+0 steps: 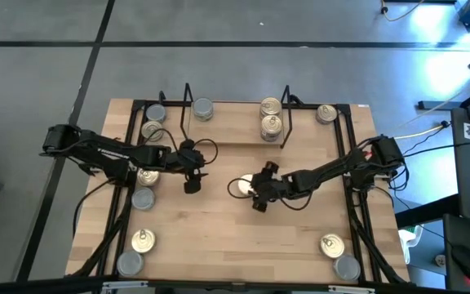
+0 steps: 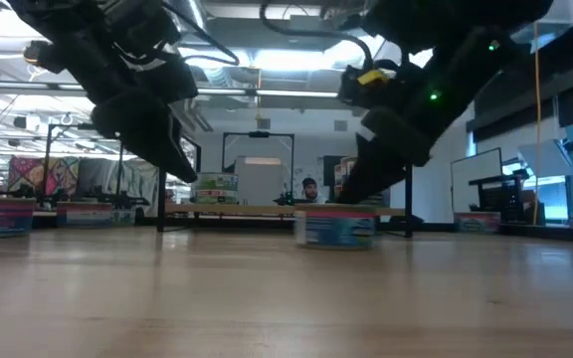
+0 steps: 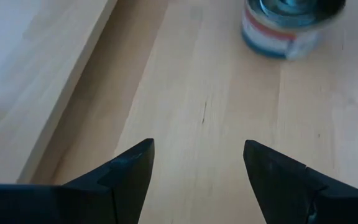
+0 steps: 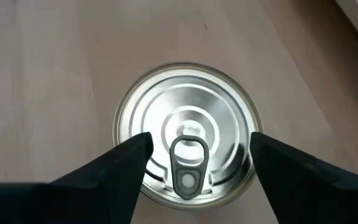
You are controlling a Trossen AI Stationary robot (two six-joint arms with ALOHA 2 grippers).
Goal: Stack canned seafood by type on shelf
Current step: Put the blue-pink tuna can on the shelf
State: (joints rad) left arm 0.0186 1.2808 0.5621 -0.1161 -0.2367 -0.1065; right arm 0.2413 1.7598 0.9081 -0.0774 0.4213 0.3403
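The right tool (image 4: 194, 168) hangs directly over a pull-tab tin (image 4: 185, 130) standing upright near the middle of the counter (image 1: 219, 237), its two fingers spread wide enough to straddle the lid, one to each side of the rim, gripping nothing. The tin lies straight below that tool, but the coming move is a draw back to the right, off the tin. The shelf (image 1: 235, 114) stands at the far edge of the counter, beyond the tin, already carrying a silver-lidded tin (image 1: 203, 108) at one end and two gold-lidded tins (image 1: 271, 115) at the other. The left tool (image 1: 192, 181) hovers beside the shelf's near edge, wide open and empty, with the right arm clearly the nearer to the tin. More tins (image 1: 141, 241) wait along both sides of the counter.
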